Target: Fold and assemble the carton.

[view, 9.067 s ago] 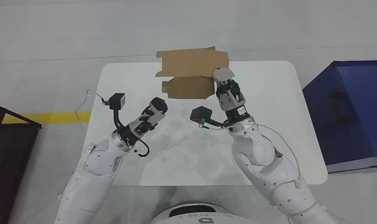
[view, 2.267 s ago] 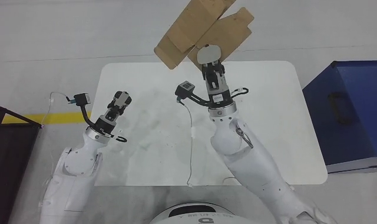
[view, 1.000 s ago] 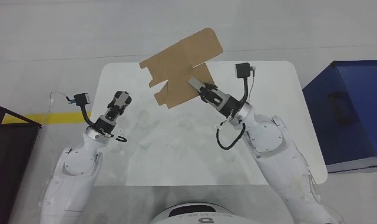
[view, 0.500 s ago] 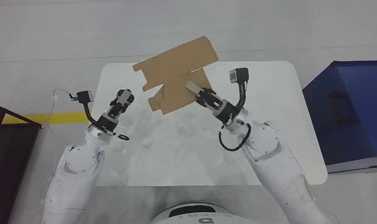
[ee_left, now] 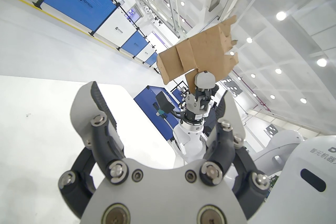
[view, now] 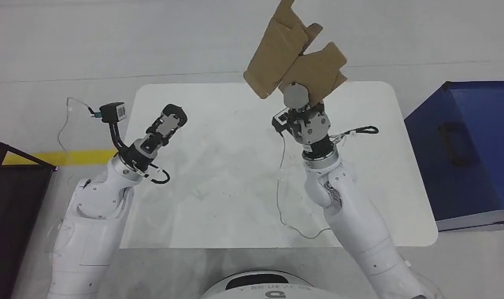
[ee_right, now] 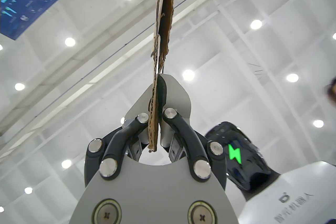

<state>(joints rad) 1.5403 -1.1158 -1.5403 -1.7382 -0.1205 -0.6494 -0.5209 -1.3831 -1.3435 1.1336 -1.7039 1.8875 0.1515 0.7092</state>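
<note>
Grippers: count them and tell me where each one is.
2. The left gripper hangs open above the left side of the table, holding nothing. The right gripper, near the table's far edge, points up, shut on the flattened carton held aloft.

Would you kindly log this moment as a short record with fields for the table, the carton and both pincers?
table: white, rounded corners
carton: flat-folded brown cardboard, held upright in the air near the table's far edge, not yet assembled
right pincer: shut on the carton's lower edge
left pincer: open, holding nothing, above the table's left side
</note>
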